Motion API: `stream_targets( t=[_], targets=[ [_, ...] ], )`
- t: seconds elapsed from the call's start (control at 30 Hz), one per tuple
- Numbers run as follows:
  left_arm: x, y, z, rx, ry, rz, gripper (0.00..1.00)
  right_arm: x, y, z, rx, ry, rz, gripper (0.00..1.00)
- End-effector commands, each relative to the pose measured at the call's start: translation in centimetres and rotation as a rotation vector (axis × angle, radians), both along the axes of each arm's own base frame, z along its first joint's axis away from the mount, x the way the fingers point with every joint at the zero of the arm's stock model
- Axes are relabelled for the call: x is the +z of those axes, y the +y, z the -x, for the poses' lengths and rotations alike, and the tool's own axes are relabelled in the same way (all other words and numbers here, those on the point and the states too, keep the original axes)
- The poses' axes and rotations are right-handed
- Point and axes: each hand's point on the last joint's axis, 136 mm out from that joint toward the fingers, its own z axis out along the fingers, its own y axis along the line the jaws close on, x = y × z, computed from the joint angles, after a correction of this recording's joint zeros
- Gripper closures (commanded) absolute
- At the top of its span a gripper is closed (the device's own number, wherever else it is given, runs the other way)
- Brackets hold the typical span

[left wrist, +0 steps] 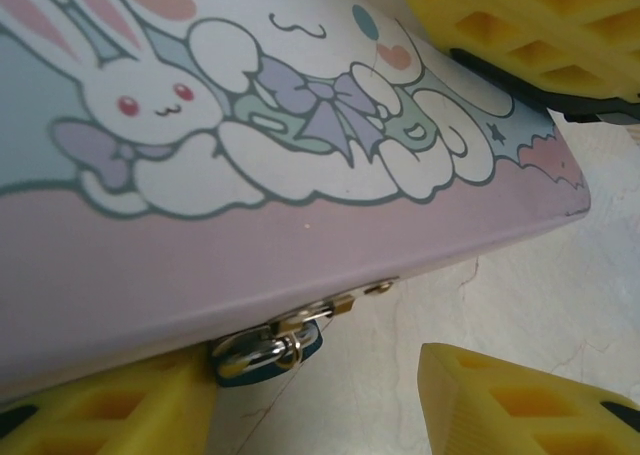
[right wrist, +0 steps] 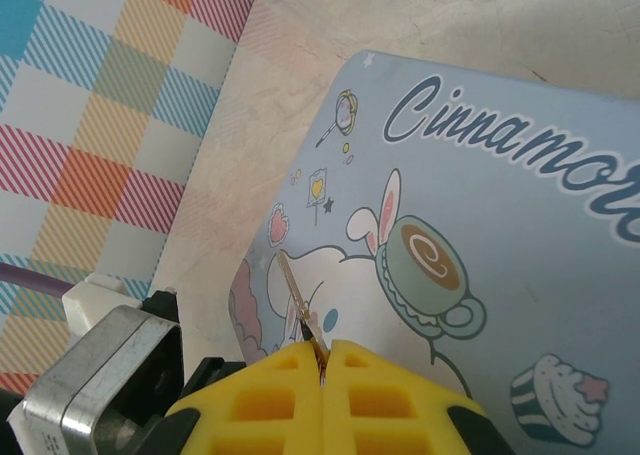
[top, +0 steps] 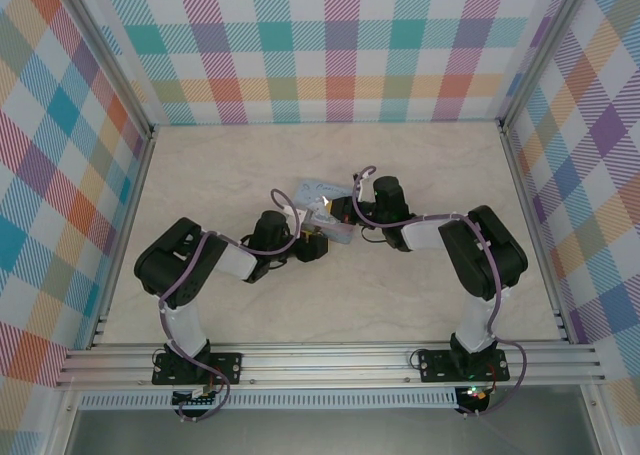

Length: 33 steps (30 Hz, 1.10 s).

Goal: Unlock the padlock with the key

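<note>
Right wrist view: the right end effector (right wrist: pixel 322 360) is pinched shut on the key (right wrist: pixel 298 300), over the tin (right wrist: pixel 520 235). The left end effector (left wrist: pixel 310 380) stands half-spread, with the padlock (left wrist: pixel 262 355) between its fingers, hanging from the tin's edge.

**Marbled desk, one tin on it**

The desk (top: pixel 300 305) was a pale cream slab with faint marble veins, bare over most of its width. A grooved metal rail (top: pixel 330 360) ran along its near edge, and the two black arm bases (top: pixel 195 367) were bolted there, well apart. Near the middle of the desk sat a pale blue tin (top: pixel 322 207) printed with a cartoon rabbit, a cup and a cake, its long side slanted to the desk's edges. In the left wrist view a small teal padlock (left wrist: pixel 262 355) hung from the clasp at the tin's pink lower edge, close over the desk. Whether it touched the surface could not be told.
</note>
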Motion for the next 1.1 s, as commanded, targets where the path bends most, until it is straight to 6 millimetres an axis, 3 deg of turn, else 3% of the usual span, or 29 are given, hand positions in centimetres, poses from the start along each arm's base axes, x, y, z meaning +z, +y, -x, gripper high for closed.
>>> stream_targets(
  t=[0.0,0.4,0.73,0.9,1.07],
  targets=[
    [-0.1,-1.2,-0.4,0.007,-0.022,-0.017,0.46,-1.4,0.8,0.7,0.030,0.023,0.021,0.94],
    [-0.1,-1.1,-2.2,0.122,0.001,-0.049,0.52,-1.3,1.0,1.0,0.034,0.018,0.010,0.94],
    [-0.1,-1.1,-2.3,0.137,0.006,-0.054,0.67,-0.5,1.0,1.0,0.038,0.002,-0.004,0.94],
    [0.4,-1.2,-2.2,0.135,0.005,-0.044,0.71,1.0,1.1,0.8,0.040,-0.035,-0.014,0.95],
    [1.4,-1.3,-2.0,0.144,0.024,-0.021,0.74,3.8,0.5,1.3,0.041,-0.107,0.008,0.95]
  ],
)
